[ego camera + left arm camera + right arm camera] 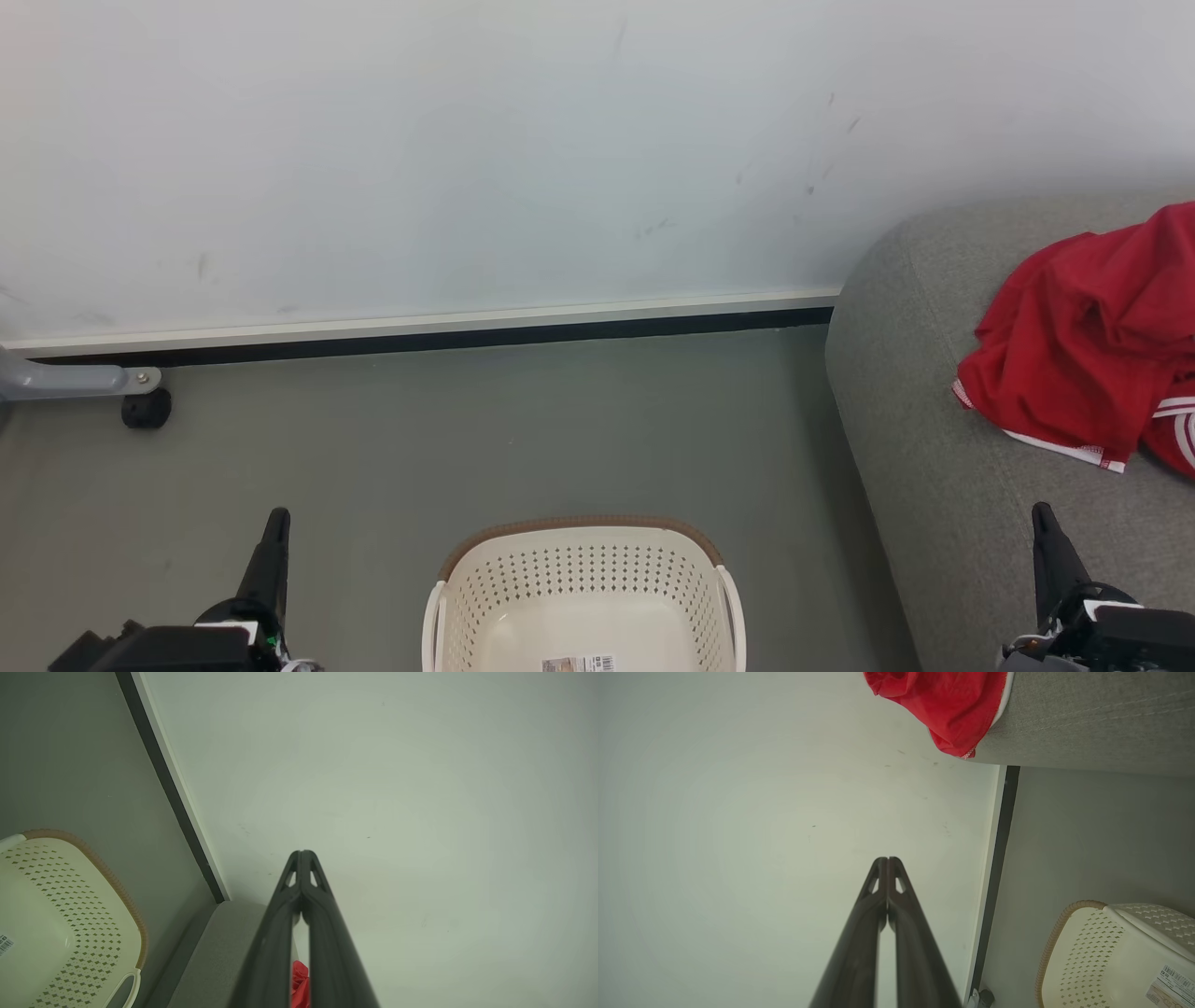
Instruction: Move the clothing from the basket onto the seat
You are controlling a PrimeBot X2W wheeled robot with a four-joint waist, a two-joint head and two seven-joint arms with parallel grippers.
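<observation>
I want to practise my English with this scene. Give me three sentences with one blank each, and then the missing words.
1. The clothing on the seat is mainly ____.
2. The basket stands on the ____.
3. The left gripper and the right gripper are both ____.
Missing words: red, floor, shut.

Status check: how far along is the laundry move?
Done: the clothing lies on the seat; the basket shows a bare bottom with just its label. In hand: nothing, left gripper and right gripper are shut and empty. Remaining: nothing visible, though the basket's near end is cut off.
</observation>
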